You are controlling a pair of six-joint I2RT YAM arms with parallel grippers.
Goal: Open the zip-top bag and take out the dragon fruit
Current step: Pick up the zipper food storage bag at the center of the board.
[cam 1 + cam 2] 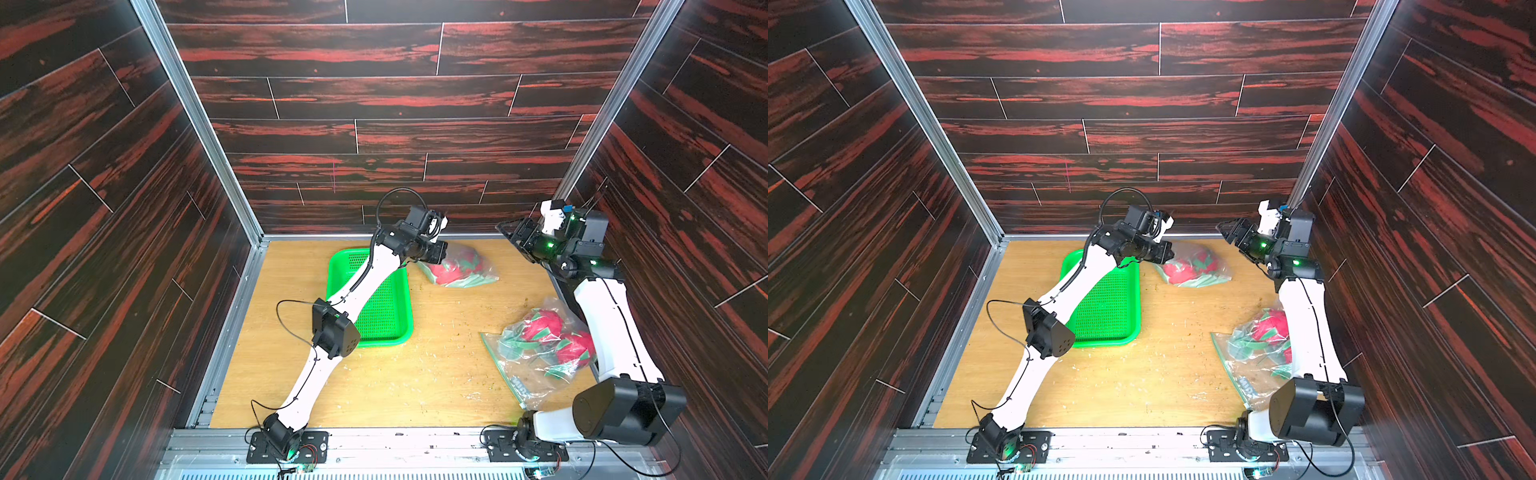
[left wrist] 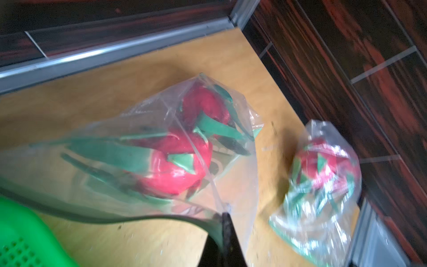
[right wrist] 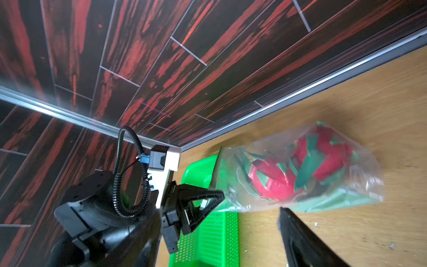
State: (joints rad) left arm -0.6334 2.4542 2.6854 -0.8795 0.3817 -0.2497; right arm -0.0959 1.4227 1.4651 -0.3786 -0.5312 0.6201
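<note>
Backdrop: dark red-streaked plank walls on 3 sides; pale wood bench [image 1: 415, 374], crumbs scattered.
Left pincer [image 3: 218, 194]: clenched on film at one end of far bag [image 1: 459, 266], right by green seal strip.
Right pincer [image 1: 509, 232]: released, jaws wide, nothing between; raised nr back-right corner.
Far bag posn: at back edge of bench, mid-to-right, just beside green basket [image 1: 384, 316]; pinched end seems lifted a bit.
Key relation: far bag lies from right pincer toward basket & left arm, and lower; apart, no contact. Long axis roughly along back edge; seal end on basket side, closed end toward back-right corner. Left arm nearer (touching). Right arm prob. next, to take opp. lip & pull seal apart, by judgement only.
Seal: looks shut; too blurred to confirm.
Near bag [image 1: 536, 353]: lying nr right edge, toward front, beside right arm's lower link; contact unclear. Neither pincer on it.
Dragon fruit [image 2: 178, 166]: all inside bags, none out.
Counts: bags 2; dragon fruit 4 (2 per bag); baskets 1; pincers 2.
</note>
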